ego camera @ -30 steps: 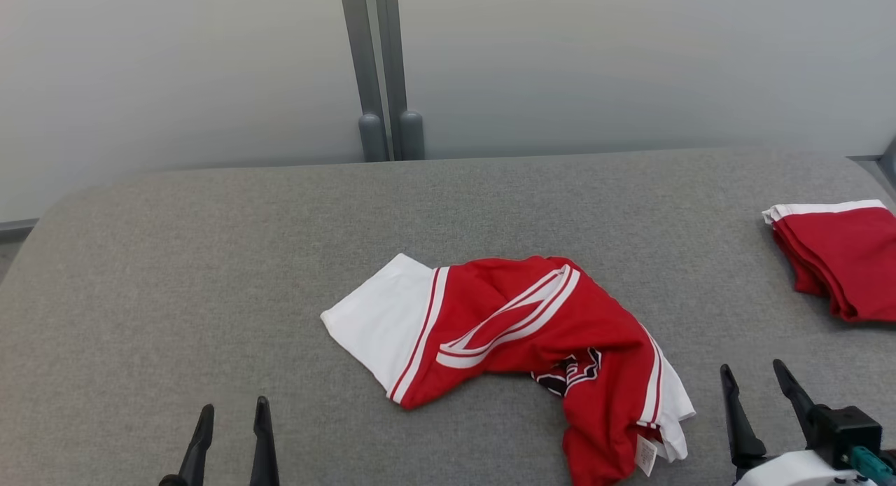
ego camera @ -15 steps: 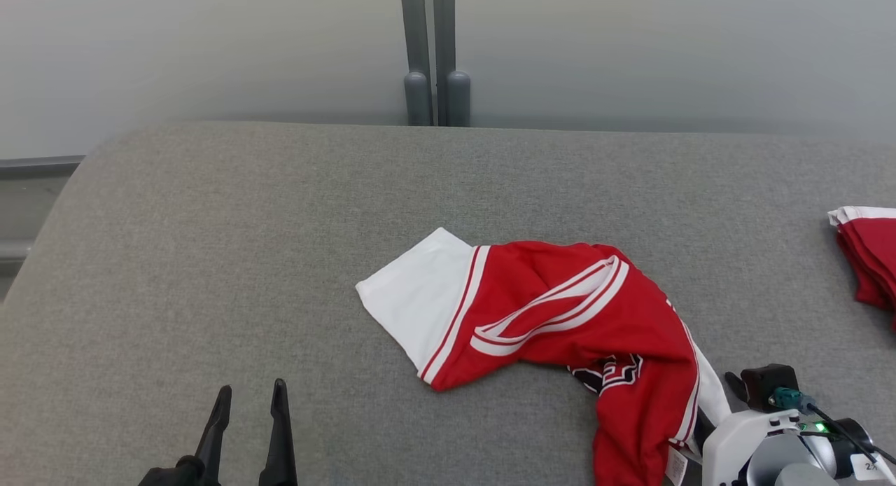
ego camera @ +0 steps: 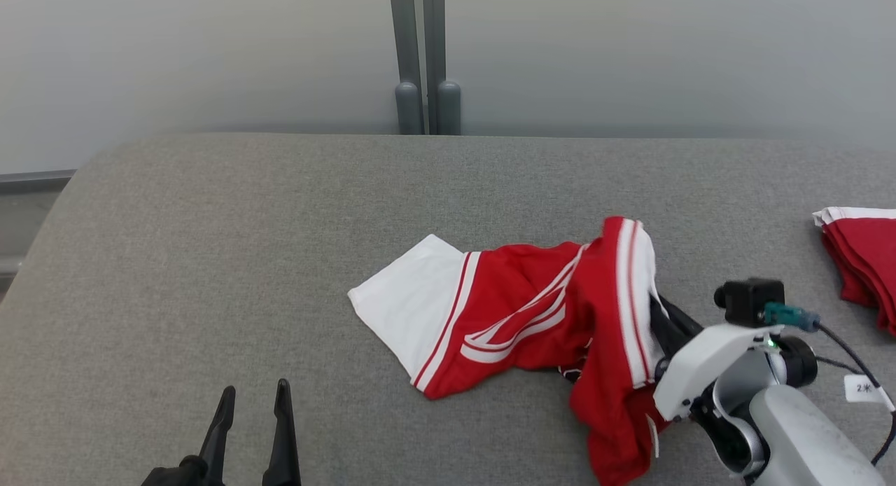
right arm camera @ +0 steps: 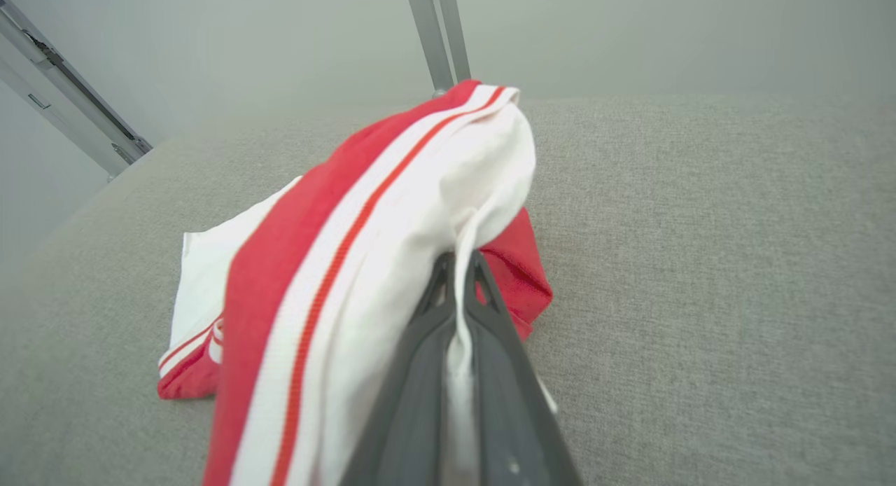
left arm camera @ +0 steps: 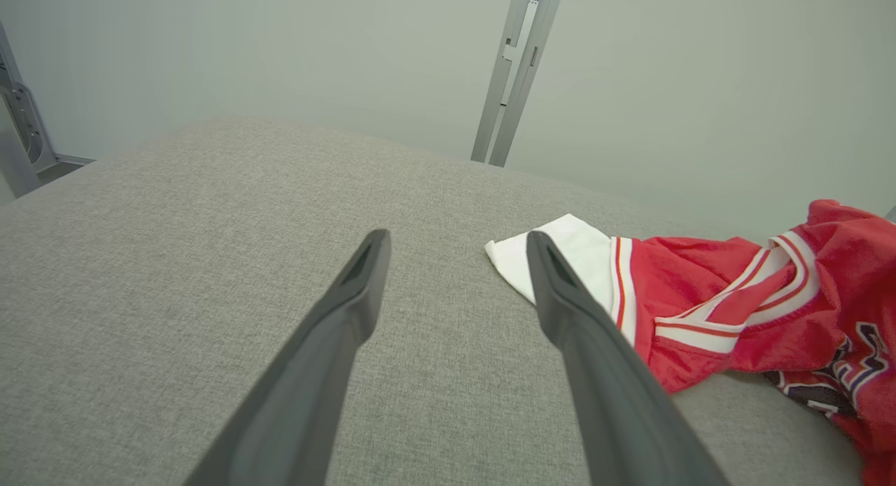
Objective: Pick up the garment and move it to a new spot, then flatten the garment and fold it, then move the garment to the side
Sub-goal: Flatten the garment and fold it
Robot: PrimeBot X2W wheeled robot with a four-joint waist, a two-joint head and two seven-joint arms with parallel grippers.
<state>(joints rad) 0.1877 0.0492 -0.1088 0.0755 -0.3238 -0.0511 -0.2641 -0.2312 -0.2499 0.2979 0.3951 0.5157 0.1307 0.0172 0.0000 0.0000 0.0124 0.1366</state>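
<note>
Garment (ego camera: 525, 311): one, in jaws of right gripper (right arm camera: 458, 262); one folded stack (ego camera: 861, 262).

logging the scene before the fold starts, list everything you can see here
garment: one, red with a white panel and stripes, crumpled mid-table, right side lifted
folded cloth stack: one, red with white trim, at the table's right edge, cut off by the frame
table: one, grey fabric top, under both cloths
posts: two, grey metal, upright side by side behind the table's far edge
wall: one, pale grey, behind the table
left gripper: one, dark fingers, open, over bare table at near left, apart from the garment
right gripper: one, dark fingers on a white arm, shut on the garment's white edge
</note>
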